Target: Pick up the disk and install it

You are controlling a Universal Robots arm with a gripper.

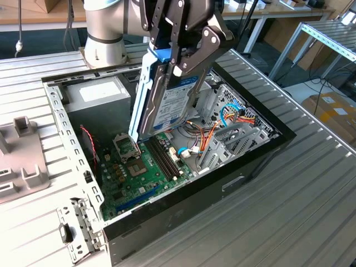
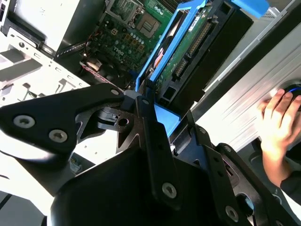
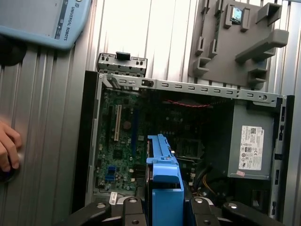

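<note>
While tool [image 1: 186, 57] clamps disk [image 1: 171, 107], above open case [image 1: 233, 183]

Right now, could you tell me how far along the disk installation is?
Pickup looks done: the gripper is shut on the disk. In hand: it holds the disk nearly upright over the motherboard inside the open computer case. Left: the disk is not yet seated in any bay.

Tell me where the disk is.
In the exterior view the disk hangs nearly upright in the pincer, over the open case, its lower end near the motherboard.
</note>
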